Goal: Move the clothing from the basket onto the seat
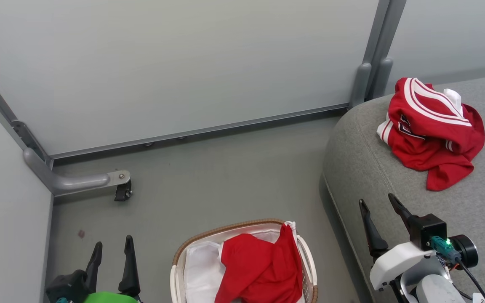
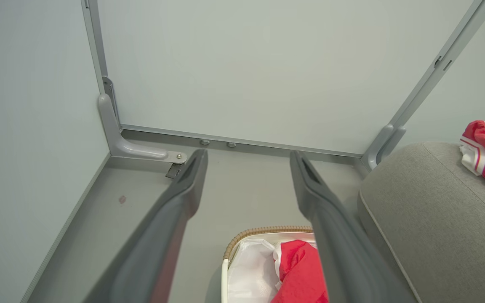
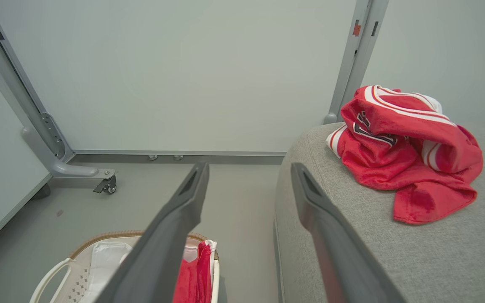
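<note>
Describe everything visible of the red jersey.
The red jersey is soft fabric with white stripe trim, dark lettering mostly folded out of sight, and a white patch at its far side. It lies crumpled in a heap on the grey seat near its rounded edge, one plain flap trailing toward the robot. Only the seat touches it.

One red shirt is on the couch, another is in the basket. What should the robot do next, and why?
Probably lower the right tool toward the plain red garment in the basket. The jersey already lies on the seat, this garment does not, and that tool is open, empty and near the seat's edge.
</note>
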`<state>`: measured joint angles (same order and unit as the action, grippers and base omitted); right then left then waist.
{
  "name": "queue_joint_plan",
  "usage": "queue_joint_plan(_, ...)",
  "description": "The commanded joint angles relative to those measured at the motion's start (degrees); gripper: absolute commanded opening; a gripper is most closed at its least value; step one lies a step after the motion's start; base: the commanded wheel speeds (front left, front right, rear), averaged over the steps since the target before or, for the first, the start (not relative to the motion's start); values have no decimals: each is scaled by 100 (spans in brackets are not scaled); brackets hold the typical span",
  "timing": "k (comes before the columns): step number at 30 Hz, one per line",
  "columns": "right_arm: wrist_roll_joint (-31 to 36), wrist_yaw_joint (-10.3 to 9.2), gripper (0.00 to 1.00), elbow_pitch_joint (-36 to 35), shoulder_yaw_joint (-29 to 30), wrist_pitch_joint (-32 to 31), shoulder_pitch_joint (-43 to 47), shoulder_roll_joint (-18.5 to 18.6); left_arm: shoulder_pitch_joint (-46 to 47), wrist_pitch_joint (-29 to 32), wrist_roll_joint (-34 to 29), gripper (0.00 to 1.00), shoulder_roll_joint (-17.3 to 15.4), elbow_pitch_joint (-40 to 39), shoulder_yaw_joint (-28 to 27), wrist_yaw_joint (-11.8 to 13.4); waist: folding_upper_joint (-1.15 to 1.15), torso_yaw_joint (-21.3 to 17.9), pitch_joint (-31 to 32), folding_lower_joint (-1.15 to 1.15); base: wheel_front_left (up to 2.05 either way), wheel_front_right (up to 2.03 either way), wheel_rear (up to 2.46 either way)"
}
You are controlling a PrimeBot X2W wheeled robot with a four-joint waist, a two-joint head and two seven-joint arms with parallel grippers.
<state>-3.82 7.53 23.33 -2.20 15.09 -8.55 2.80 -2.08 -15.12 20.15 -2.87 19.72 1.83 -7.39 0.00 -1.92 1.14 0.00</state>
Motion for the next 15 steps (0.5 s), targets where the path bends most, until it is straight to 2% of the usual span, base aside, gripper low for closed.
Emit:
queue_joint_plan(1,-21,-8,100,-1,-8,11,56,18,-57,-5,15,100,-5,11,-6,-16,0,6,-2,0,0,0,0)
queue_joint_plan(15,-52,-8,100,-16,-37,11,25,18,6,-5,13,100,-6,76,68,-17,0,3,-56,0,0,0,0)
